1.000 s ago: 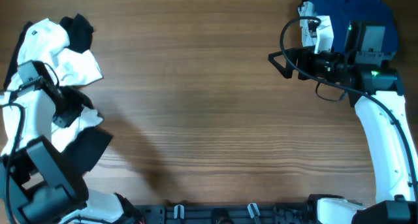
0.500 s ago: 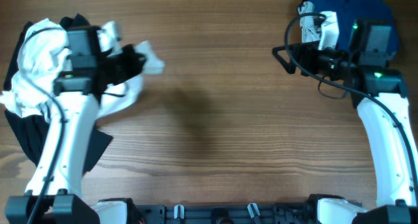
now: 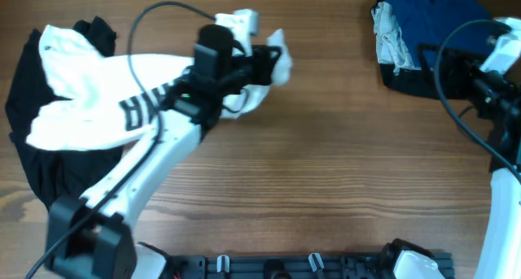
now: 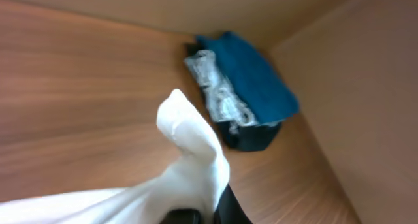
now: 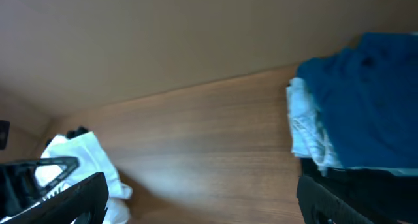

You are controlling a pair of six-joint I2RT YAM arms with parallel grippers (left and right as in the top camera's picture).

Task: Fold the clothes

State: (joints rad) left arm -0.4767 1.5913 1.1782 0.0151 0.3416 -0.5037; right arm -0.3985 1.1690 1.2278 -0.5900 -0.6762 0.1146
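At the far left a black fabric garment (image 3: 28,161) lies crumpled on the brown wooden table (image 3: 342,181), just inside the frame edge and largely covered by a large white T-shirt (image 3: 81,96) of soft fabric. The white T-shirt is stretched in a long band from that heap toward the top middle of the table; its dark printed letters (image 3: 138,108) are partly hidden by a fold and the arm, so they cannot be read whole. The left gripper (image 3: 262,61) is clamped tight on the shirt's right end, a white flap poking past it; the left wrist view is blurred and shows only a sliver of dark finger (image 4: 186,216).

At the top right sits a pile: a blue garment (image 3: 435,15), cut off at the top, a pale grey crumpled one (image 3: 393,33) beside it, and a black one (image 3: 407,77) beneath. The right gripper (image 5: 202,198) is near this pile, fingers spread wide and holding nothing; its right finger blends into the black cloth, so contact cannot be told.
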